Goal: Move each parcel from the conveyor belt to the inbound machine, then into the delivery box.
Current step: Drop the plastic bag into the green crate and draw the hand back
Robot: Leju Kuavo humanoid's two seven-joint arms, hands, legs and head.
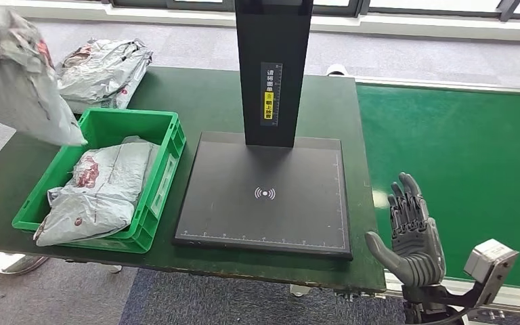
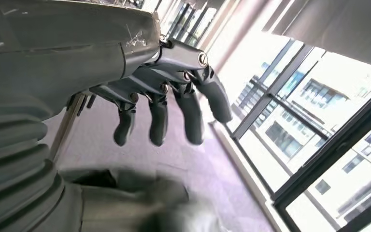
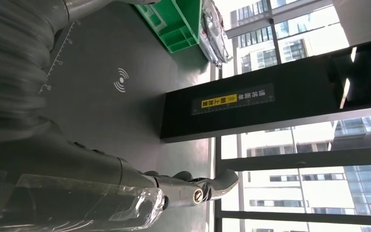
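Head view: right robot hand raised palm-sideways w/ fingers spread apart, holding nothing, at near right corner of desk, over the gap between desk edge and green conveyor belt. Belt runs along right side of desk. Inbound machine in middle of desk: flat black scan plate w/ white wireless symbol, ruler marks along near edge, black upright post at back carrying a yellow-and-white label. Green delivery box just left of plate, touching or nearly touching it; one grey parcel w/ red markings lying inside, near end sticking over box's near rim. Second grey parcel lying on desk's far left corner, beyond box. Third grey parcel up in the air at top left, above box's left far corner; nothing is holding it.

Left wrist view: left robot hand w/ fingers apart and loosely curved, nothing between them; carpet floor and bright windows behind; blurred grey shape at picture's lower edge, can't tell what.

Right wrist view: same right robot hand seen edge-on, fingers extended, over dark plate; post label, green box and a parcel visible beyond
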